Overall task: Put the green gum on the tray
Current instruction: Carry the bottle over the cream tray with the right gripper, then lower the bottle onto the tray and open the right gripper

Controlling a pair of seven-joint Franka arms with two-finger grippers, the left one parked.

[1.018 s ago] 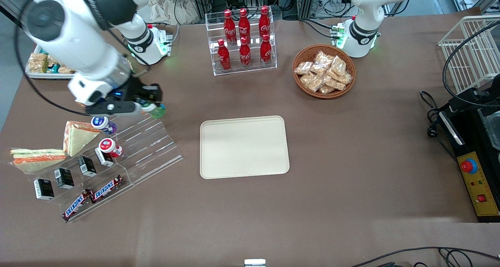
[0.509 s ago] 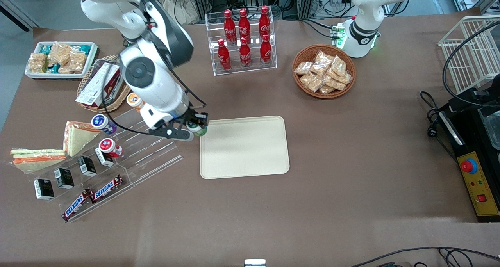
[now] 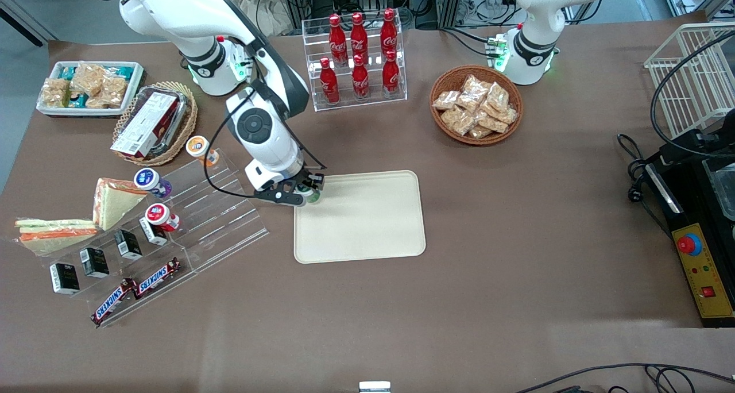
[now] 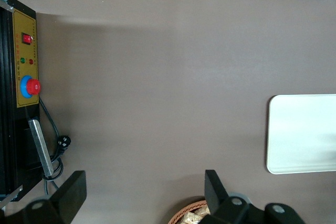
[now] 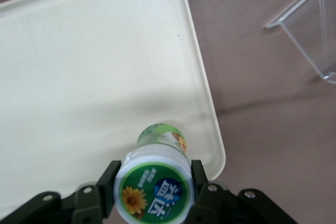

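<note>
- Front view: the claw hangs over the tray, at the corner toward the working arm's end, about ten o'clock from the tray's centre.
- Claw is clenched on the gum, fingers pinching just under the white lid.
- Right wrist view looks straight down on the gum: green label facing the camera, bottle body pointing down at the tray.
- Gum sits close to the rim near that rounded corner, inside it, but not by much.
- Whether the bottle's base touches the tray yet, I can't tell; a soft shadow lies under it.
- Judgement: carry looks nearly done, with the set-down and release to come.
- Risk one: let go from height and this small round bottle may bounce, tip and roll.
- Risk two: so near the rim, a landing on the raised edge would tilt it off onto the bench.
- Risk three: fingers opening unevenly could drag the lid sideways and topple it.
- Clear rack stands just beside that corner, at roughly eight o'clock from the claw; a wide retreat could clip it.
</note>
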